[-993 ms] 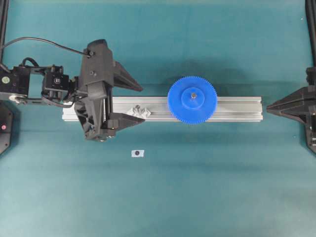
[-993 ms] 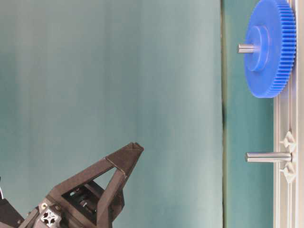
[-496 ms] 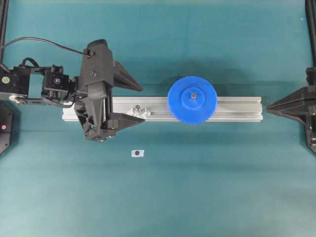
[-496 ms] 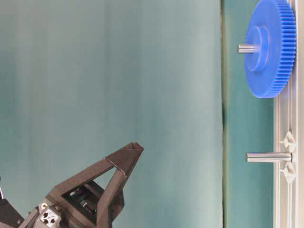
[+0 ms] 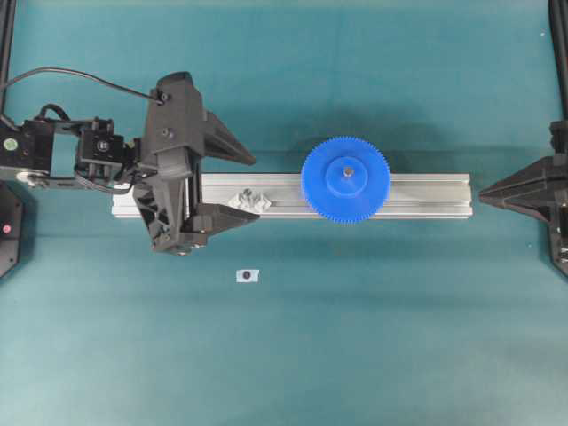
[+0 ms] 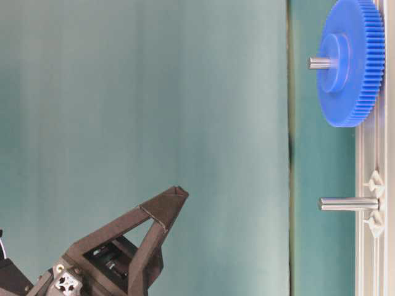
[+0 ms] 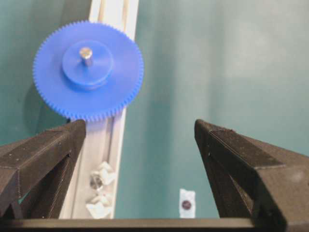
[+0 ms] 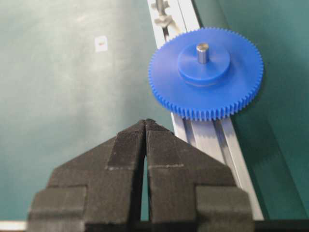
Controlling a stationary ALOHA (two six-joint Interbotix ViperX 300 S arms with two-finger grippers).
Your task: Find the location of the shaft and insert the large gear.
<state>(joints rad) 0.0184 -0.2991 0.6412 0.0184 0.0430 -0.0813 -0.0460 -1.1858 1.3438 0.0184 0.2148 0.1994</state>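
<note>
Now large gear (image 5: 345, 179) flat on rail (image 5: 426, 196), shaft (image 6: 321, 62) upright through hub.

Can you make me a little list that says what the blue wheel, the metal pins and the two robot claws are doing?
large gear: sits on the rail, slid over a pin
shaft: tip pokes up through the gear's hub
second pin: bare, between two small brackets
left gripper: fingers wide open, holding nothing, above the rail's left end
right gripper: fingers shut, holding nothing, away from the gear
sticker: lying on the mat
</note>
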